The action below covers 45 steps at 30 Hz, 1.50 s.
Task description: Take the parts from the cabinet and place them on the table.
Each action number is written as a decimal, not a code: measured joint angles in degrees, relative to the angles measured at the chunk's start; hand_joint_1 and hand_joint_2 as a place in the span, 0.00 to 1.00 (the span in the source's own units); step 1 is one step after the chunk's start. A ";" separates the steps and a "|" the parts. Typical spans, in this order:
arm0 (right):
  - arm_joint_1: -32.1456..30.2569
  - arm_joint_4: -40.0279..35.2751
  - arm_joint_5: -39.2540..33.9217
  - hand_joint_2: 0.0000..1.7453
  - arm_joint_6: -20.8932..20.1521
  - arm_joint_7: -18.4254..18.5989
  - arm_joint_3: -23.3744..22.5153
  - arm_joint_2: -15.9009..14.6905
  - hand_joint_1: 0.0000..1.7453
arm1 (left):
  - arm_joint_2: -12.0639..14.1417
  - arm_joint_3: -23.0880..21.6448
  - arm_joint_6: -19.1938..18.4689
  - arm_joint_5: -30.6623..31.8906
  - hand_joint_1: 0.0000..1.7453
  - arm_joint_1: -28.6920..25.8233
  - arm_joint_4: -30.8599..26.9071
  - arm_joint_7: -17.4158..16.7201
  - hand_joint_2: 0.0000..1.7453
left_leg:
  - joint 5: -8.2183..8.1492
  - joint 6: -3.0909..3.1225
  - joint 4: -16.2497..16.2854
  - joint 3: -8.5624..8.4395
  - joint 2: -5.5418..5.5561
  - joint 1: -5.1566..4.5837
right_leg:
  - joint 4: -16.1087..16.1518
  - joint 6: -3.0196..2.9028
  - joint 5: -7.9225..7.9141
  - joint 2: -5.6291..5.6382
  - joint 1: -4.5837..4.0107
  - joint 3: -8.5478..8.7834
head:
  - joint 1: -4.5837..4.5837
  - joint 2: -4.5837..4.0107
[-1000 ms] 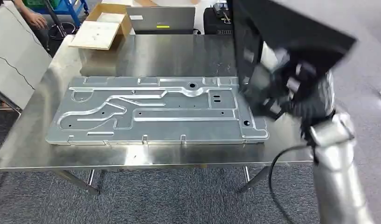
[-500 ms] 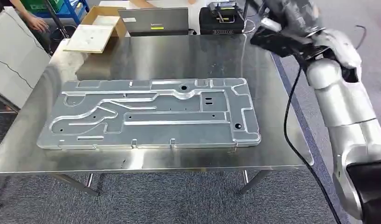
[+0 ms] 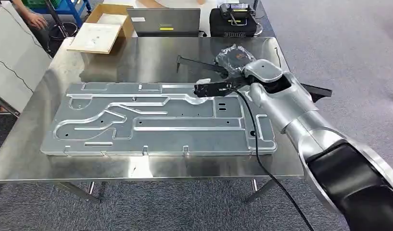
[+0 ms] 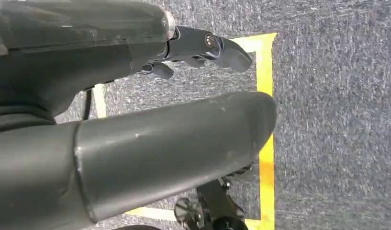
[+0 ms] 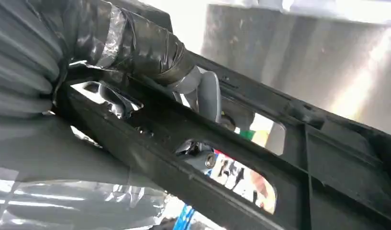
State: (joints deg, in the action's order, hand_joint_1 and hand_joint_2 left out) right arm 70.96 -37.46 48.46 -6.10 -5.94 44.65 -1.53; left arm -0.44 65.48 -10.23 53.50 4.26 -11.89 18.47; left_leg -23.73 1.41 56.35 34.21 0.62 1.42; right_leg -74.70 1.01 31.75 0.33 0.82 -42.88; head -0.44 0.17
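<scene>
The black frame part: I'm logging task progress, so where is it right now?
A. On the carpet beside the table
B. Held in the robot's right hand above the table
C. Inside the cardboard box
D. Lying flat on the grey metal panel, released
B: the right hand grips the black frame part over the steel table, and the right wrist view shows its fingers reaching through the frame's openings.

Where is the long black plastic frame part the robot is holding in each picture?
Head view: the long black plastic frame part sits right of middle, over the shiny steel table, held by the right hand.
Left wrist view: not there; this one looks at carpet.
Right wrist view: it crosses the whole picture slantwise.
Shared landmark: the steel table.
</scene>
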 joint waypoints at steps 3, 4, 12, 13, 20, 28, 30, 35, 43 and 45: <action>0.63 1.55 0.61 1.00 -0.44 -0.22 0.74 1.44 0.95 | 0.00 0.00 -0.02 0.33 0.00 0.05 0.00 -0.11 0.00 | -0.65 -0.61 0.20 -0.70 0.00 -0.02 | 14.67 -0.94 -8.49 -0.02 -0.16 6.31 | 0.00 0.00; 0.69 2.23 0.90 1.00 -0.46 0.22 1.07 2.12 0.95 | -0.11 0.00 -0.02 0.44 0.00 0.12 0.00 -0.22 0.00 | -0.84 -0.94 0.12 -0.75 -0.22 -0.24 | 16.52 -1.29 -8.12 0.02 -0.64 7.62 | 0.00 0.00; -0.13 10.11 1.88 1.00 -1.55 5.48 3.63 12.15 0.95 | -0.46 -0.31 -0.57 1.22 0.00 1.48 0.00 -0.94 0.00 | -7.28 -2.91 10.53 3.68 -0.49 0.05 | 19.33 -3.14 -8.68 0.02 -0.51 8.81 | -0.02 0.00; -0.49 11.11 1.75 1.00 -1.60 5.99 3.94 13.08 0.95 | -0.50 -0.33 -0.61 1.23 0.00 1.55 0.00 -1.05 0.00 | -8.91 -3.15 15.35 6.02 -0.49 0.06 | 19.26 -3.21 -8.63 0.01 -0.59 8.79 | -0.02 0.00; -1.62 14.65 -1.23 1.00 -0.83 12.74 3.96 18.91 0.95 | -1.03 -0.68 -1.27 1.66 0.00 2.56 0.02 -1.03 0.00 | -0.46 -3.31 -0.29 -0.78 -0.18 0.43 | 17.60 -1.92 -7.57 0.34 -0.58 8.55 | 0.02 0.00; -1.99 14.32 -9.83 1.00 -2.56 16.24 7.18 20.87 0.95 | -1.75 -1.86 -2.71 1.90 0.00 3.62 0.02 0.78 0.00 | -0.25 -0.70 0.25 -0.33 -0.35 0.10 | 1.71 -0.45 0.85 -0.06 -0.15 1.33 | 0.00 0.00; -2.17 14.32 -11.97 1.00 -2.47 16.61 8.61 20.90 0.95 | -1.84 -1.99 -2.91 1.90 0.00 3.60 0.04 1.00 0.00 | -0.30 -0.62 0.32 -0.34 -0.29 -0.23 | -1.22 -0.82 0.67 -0.05 -0.23 -0.24 | 0.02 0.00; -1.57 14.51 -15.59 0.00 -1.42 16.52 10.98 21.05 0.00 | -2.71 -2.73 -3.37 2.23 0.00 3.62 0.04 1.55 1.00 | -0.43 -0.77 0.38 -0.29 -0.18 -1.17 | 17.14 -4.40 -7.10 -0.33 -1.88 8.44 | -0.02 0.00; -1.59 16.06 -16.68 0.00 -0.31 13.60 13.22 21.44 0.00 | -2.71 -2.84 -1.42 2.36 0.00 3.92 0.04 1.40 0.00 | -7.65 -2.68 12.92 5.27 -0.36 -0.66 | 18.98 -4.20 -8.19 -0.58 -1.34 9.08 | -0.02 0.00; -2.05 16.28 -16.92 0.00 0.00 12.89 14.03 21.49 0.00 | -2.71 -2.86 -1.29 2.36 0.00 3.96 0.04 1.11 0.00 | -8.60 -3.13 18.31 7.97 -0.38 -0.58 | 18.61 -4.22 -8.06 -0.56 -1.29 8.90 | -0.02 0.00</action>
State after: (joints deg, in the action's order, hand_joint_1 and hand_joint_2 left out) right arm 68.91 -21.18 31.54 -6.10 6.95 58.69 19.96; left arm -3.15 62.62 -11.52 55.87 8.22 -11.85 19.58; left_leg -32.33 -1.71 74.65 42.18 0.24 0.84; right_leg -56.09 -3.21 23.69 -0.23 -0.47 -33.97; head -0.46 0.17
